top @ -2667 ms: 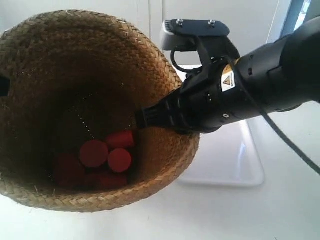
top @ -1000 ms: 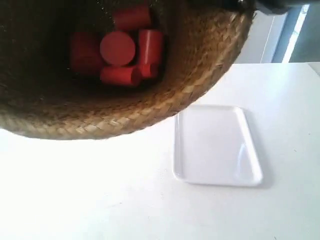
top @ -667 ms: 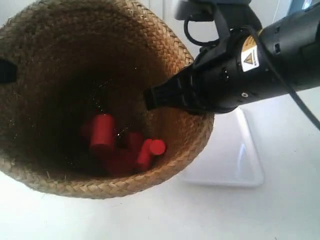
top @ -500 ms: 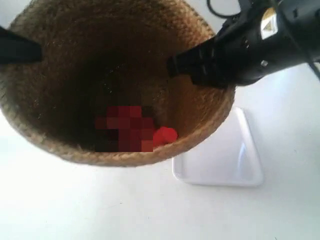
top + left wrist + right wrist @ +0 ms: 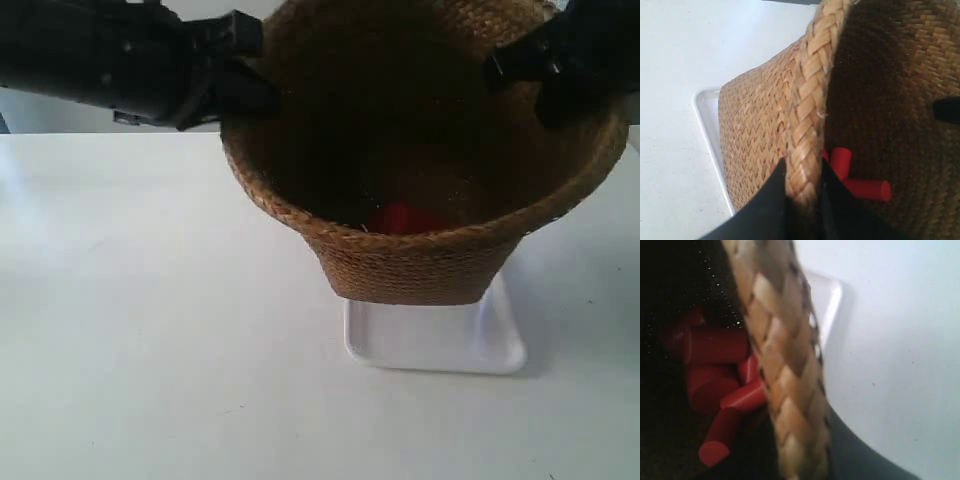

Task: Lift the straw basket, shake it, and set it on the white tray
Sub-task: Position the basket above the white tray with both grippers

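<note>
White tabletop; straw basket brown, woven, braided rim.

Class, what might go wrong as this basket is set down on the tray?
The left gripper and right gripper pinch only the braided rim of the straw basket, which might slip. The base nearly spans the white tray, so it may land askew. Loose red cylinders could roll.

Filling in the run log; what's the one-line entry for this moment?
step: set-down | basket: over tray, contact unclear | left jaws: shut on rim | right jaws: shut on rim | contents: red cylinders
</note>
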Robot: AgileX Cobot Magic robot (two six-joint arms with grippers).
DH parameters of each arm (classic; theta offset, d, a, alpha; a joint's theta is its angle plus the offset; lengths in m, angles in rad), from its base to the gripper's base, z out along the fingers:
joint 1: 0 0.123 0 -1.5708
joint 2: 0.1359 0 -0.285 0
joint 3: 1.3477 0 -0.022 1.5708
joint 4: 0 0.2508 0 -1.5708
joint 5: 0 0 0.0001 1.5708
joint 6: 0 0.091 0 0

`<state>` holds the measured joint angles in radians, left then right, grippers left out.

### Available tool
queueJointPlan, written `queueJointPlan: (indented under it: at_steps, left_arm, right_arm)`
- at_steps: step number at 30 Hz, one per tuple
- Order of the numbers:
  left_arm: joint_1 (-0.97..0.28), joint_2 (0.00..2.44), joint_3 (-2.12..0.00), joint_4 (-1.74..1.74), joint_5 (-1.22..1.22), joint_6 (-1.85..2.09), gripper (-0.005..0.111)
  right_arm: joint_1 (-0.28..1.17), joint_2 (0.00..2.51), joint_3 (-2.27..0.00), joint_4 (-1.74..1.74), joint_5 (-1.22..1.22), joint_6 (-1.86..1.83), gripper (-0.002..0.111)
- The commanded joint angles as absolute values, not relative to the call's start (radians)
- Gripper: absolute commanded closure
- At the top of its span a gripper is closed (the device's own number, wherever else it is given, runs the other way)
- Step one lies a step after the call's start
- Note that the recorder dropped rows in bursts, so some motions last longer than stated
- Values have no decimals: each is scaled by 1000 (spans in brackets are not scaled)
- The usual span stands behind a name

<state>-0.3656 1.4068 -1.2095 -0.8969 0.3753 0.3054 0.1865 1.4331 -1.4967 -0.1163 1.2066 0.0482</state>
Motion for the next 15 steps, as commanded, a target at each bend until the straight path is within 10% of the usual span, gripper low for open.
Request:
queueJointPlan:
  at_steps: [1,15]
  left_arm:
    - [-418,1455,-1229,-944,315,310,107]
    - [-421,1572,-1281,-939,290,313,107]
  right_arm:
    - [117,1478,-1514,-158,1221,-9,108]
    - [99,1568,-1514,-221,1221,-23,108]
